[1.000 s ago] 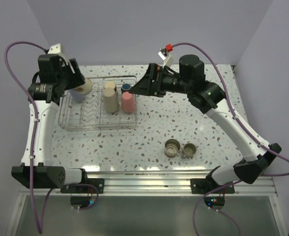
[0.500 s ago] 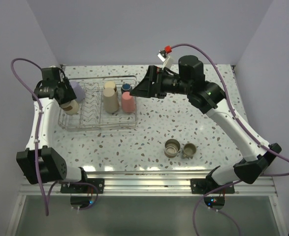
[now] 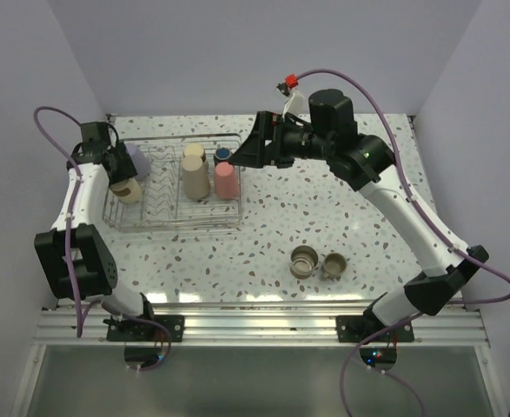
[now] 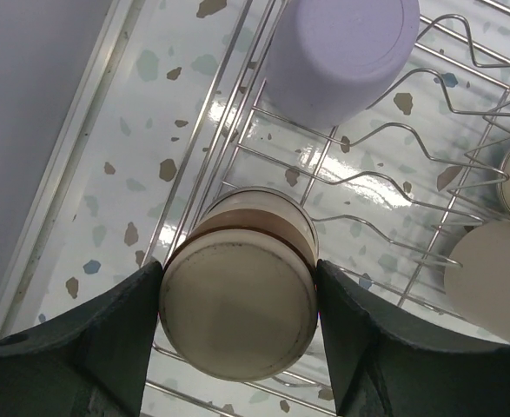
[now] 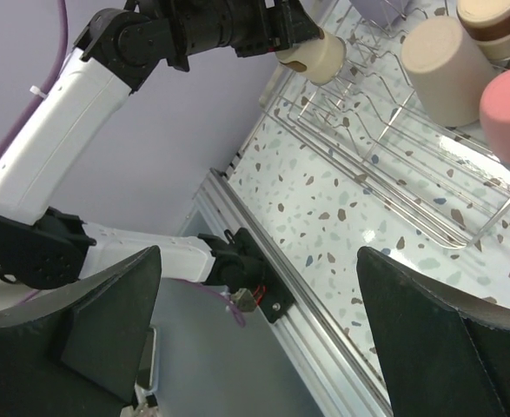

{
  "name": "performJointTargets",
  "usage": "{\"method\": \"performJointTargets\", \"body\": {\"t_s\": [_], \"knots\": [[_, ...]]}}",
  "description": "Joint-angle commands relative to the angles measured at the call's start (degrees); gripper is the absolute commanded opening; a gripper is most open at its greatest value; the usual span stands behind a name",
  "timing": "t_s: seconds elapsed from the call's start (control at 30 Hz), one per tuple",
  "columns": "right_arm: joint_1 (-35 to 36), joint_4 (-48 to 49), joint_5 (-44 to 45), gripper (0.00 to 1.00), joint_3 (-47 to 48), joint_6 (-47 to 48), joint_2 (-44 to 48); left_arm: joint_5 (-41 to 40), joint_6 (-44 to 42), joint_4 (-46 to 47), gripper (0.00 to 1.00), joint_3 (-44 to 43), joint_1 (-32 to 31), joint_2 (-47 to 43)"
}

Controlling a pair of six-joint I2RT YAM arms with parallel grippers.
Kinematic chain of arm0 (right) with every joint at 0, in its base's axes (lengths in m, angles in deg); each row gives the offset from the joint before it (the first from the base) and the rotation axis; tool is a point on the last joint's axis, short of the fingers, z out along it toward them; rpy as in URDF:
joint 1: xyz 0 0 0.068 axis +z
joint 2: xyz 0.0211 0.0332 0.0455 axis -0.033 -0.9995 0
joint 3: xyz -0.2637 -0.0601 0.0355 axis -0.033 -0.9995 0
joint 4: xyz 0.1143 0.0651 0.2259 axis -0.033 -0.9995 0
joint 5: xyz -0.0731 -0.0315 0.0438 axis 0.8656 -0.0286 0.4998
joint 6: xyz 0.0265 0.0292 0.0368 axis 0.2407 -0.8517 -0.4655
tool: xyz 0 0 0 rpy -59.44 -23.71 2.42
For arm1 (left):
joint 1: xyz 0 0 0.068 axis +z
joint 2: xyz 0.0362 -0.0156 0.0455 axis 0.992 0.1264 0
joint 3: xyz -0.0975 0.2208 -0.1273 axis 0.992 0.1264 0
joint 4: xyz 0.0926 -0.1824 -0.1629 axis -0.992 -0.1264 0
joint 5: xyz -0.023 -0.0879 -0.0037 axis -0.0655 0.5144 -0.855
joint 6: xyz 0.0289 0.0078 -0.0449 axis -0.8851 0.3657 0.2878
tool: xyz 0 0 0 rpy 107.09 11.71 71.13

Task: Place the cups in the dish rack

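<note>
Gripping a small cream mug with a brown band, the left gripper has it at the left end of the silver wire dish rack, beside a lavender tumbler. Right gripper hangs wide open, empty, near the rack's right end.

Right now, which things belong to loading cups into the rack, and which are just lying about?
Job: dish rack; lavender cup, beige tumbler, pink tumbler, dark mug and banded cup in it; tan mug in the left gripper; two steel cups on the table.
Lying about: nothing loose; only purple cables and mounting rail.
</note>
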Motion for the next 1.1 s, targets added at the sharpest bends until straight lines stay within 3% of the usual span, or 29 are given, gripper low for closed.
{"method": "performJointTargets", "body": {"t_s": [0.0, 0.73, 0.77, 0.97, 1.07], "knots": [[-0.8, -3.3, 1.5, 0.98, 3.0, 2.6, -0.8, 2.4, -0.5, 6.2, 0.0, 0.6, 0.4, 1.9], [-1.8, -10.4, 4.7, 0.98, 8.9, 6.8, -5.3, 2.1, 0.2, 11.9, 0.0, -1.9, 0.4, 12.4], [-1.9, -10.5, 4.7, 0.98, 9.0, 6.9, -5.4, 2.1, 0.2, 12.0, 0.02, -2.1, 0.4, 12.5], [-1.9, -11.1, 4.9, 0.97, 9.3, 7.0, -6.0, 3.7, -1.0, 12.0, 0.49, -1.6, 0.4, 12.2], [-1.9, -11.6, 5.1, 0.97, 9.4, 7.2, -5.9, 5.2, -1.2, 11.8, 0.62, -1.1, 0.4, 11.4]]}}
